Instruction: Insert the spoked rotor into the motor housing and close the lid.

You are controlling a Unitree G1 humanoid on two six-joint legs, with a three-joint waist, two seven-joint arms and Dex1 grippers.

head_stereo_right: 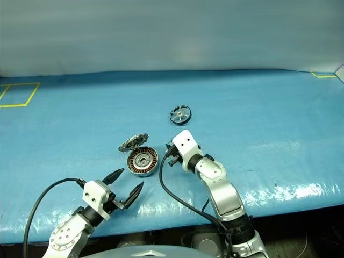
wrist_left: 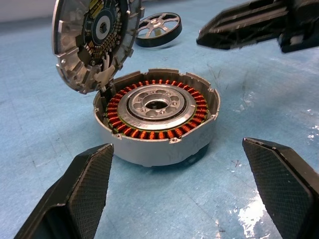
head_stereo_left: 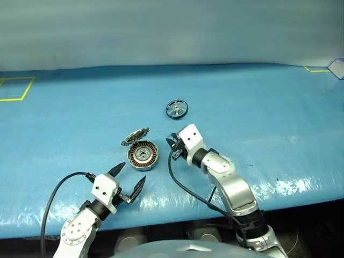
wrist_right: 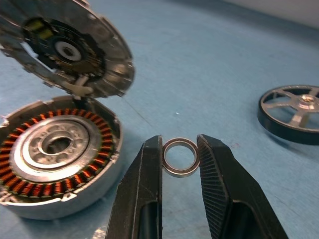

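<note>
The motor housing (head_stereo_left: 143, 155) sits open on the blue table, showing its copper windings and silver centre bearing. Its hinged lid (head_stereo_left: 135, 136) stands tilted up behind it, patterned face showing. Farther back the spoked rotor (head_stereo_left: 177, 109) lies flat and apart from both grippers. My right gripper (wrist_right: 180, 149), just right of the housing and above the table, is shut on a small thin metal ring (wrist_right: 182, 173). On the near side of the housing my left gripper (head_stereo_left: 131, 174) stands wide open, holding nothing, its fingers (wrist_left: 84, 184) just short of the case.
Blue sheet covers the table (head_stereo_left: 258, 107), whose front edge runs just behind my arms. Yellow tape outlines mark the far left (head_stereo_left: 16, 88) and far right (head_stereo_left: 317, 69) corners. A black cable (head_stereo_left: 183, 185) hangs from the right wrist.
</note>
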